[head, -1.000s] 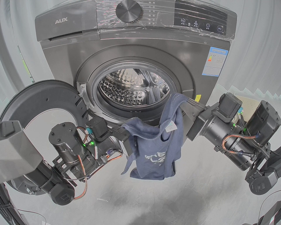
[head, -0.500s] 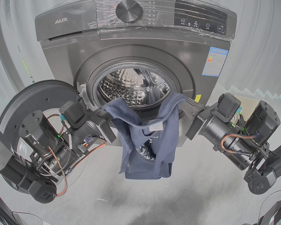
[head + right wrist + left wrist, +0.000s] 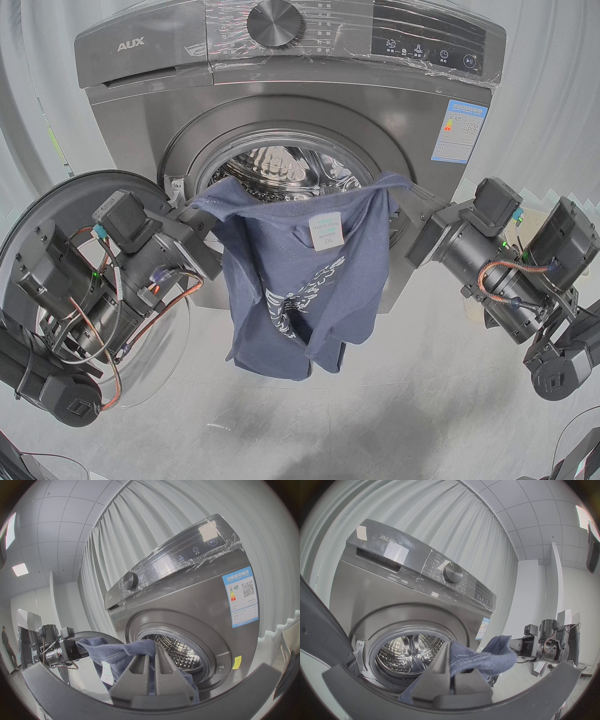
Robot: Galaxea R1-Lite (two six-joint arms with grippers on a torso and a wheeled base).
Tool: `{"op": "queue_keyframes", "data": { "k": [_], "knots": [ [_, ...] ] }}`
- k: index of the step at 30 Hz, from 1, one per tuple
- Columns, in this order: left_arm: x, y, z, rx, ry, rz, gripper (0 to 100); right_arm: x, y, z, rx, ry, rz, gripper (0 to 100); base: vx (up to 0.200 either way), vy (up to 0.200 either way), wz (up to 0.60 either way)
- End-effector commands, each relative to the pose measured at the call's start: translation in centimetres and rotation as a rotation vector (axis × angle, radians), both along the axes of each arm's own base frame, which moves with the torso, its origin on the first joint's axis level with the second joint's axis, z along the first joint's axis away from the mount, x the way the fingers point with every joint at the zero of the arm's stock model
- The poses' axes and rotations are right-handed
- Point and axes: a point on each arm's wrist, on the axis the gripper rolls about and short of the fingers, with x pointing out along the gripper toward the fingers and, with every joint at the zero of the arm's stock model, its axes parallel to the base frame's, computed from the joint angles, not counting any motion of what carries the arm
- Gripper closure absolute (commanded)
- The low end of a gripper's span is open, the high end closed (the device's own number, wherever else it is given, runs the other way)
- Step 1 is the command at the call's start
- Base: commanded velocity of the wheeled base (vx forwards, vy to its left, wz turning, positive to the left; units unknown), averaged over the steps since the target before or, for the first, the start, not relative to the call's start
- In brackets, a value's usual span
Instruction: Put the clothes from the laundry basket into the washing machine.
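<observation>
While both arms hold it up, the navy T-shirt (image 3: 300,281) hangs spread across the door opening of the washing machine (image 3: 144,125). Left gripper (image 3: 201,215), at 9 o'clock of the opening, is clamped on one shoulder. Right gripper (image 3: 405,195), at 3 o'clock, is clamped on the other. Step: loading. Next, by my judgement: carry both shoulders forward into the drum (image 3: 281,165), then release. The dangling hem may catch the rim.

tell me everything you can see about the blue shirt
The dark blue shirt looks like soft knit cotton, with a white print and a white tag at the neck. It hangs spread out in front of the open drum of the washing machine, one shoulder clamped in the left pincer, the other in the right pincer. Its hem dangles crumpled in the air.
</observation>
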Motion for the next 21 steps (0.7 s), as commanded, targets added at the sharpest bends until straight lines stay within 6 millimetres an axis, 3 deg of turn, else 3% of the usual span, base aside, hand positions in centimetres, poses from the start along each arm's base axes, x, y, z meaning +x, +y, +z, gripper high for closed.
{"op": "queue_keyframes", "data": {
  "k": [1, 9, 21],
  "knots": [
    [-0.3, 0.4, 0.5, -0.010, -0.017, 0.007, 100, 0.1, 0.0, 0.8, 0.022, -0.025, -0.005, 100, 0.000, 0.000, 0.00],
    [-0.4, 0.4, 0.8, 0.008, -0.045, 0.021, 100, 0.0, 0.1, 1.6, 0.039, -0.048, -0.001, 100, 0.000, 0.000, 0.00],
    [-0.6, 1.4, 3.3, -0.043, -0.126, 0.049, 100, -0.6, -0.1, 2.6, 0.058, -0.076, 0.003, 100, 0.000, 0.000, 0.00]
  ]
}}
